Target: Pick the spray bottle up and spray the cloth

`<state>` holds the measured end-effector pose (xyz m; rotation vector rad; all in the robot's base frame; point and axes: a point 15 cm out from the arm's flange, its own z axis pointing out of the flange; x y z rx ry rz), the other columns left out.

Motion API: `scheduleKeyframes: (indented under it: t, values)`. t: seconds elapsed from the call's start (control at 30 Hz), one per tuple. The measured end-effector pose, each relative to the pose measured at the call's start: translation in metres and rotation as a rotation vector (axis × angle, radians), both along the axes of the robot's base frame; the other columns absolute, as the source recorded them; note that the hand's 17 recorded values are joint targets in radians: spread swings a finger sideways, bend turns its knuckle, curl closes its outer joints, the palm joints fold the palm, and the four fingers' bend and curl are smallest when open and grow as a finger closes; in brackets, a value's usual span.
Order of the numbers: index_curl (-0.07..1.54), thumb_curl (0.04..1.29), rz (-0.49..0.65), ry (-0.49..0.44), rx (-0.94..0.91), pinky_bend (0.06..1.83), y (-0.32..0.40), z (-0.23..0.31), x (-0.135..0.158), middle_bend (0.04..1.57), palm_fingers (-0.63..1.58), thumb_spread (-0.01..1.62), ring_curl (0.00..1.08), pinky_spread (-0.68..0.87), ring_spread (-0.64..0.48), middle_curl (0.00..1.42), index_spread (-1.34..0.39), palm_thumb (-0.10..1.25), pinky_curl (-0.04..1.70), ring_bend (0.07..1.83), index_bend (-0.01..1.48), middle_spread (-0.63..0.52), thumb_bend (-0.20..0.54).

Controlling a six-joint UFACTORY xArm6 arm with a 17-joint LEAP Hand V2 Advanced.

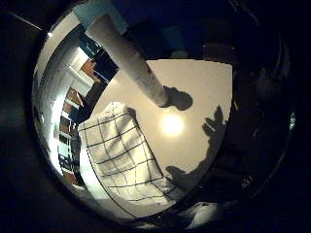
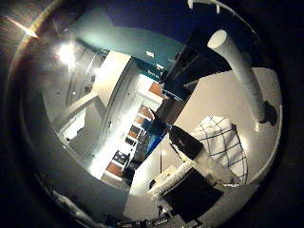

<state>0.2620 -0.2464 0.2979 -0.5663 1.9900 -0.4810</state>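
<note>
Thumb-side palm view, fingers [image 2: 190, 175] partly covering checked cloth [image 1: 124, 155], their grasp unclear, white bottle [image 1: 129, 58] standing beside.

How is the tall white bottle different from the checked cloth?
The bottle stands upright on the table; the cloth lies flat on it. The bottle is plain white and tube-shaped; the cloth has dark grid lines and looks soft and folded. Both are mostly white, rest on the same table, and sit apart without touching.

No text, label or number could be read anywhere. The spray bottle [image 1: 129, 58] showed only a small reddish mark (too blurred to read). The checked cloth [image 1: 124, 155] bore no print.
</note>
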Motion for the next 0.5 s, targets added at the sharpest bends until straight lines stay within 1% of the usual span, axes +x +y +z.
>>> scheduleKeyframes:
  t: [0.2, 0.37, 0.5]
  values:
    - [0.27, 0.39, 0.007, 0.006, -0.005, 0.51, -0.003, 0.000, 0.029, 0.24, 0.13, 1.06, 0.30, 0.40, 0.22, 0.38, -0.08, 0.69, 0.28, 0.50, 0.15, 0.21, -0.024]
    - [0.27, 0.38, 0.002, 0.009, 0.008, 0.51, -0.008, -0.005, 0.040, 0.25, 0.13, 1.06, 0.30, 0.40, 0.21, 0.38, -0.08, 0.68, 0.28, 0.52, 0.15, 0.21, -0.024]
    - [0.27, 0.38, -0.021, 0.005, 0.007, 0.50, -0.018, -0.003, 0.036, 0.26, 0.13, 1.05, 0.30, 0.40, 0.21, 0.38, -0.08, 0.68, 0.28, 0.52, 0.15, 0.20, -0.023]
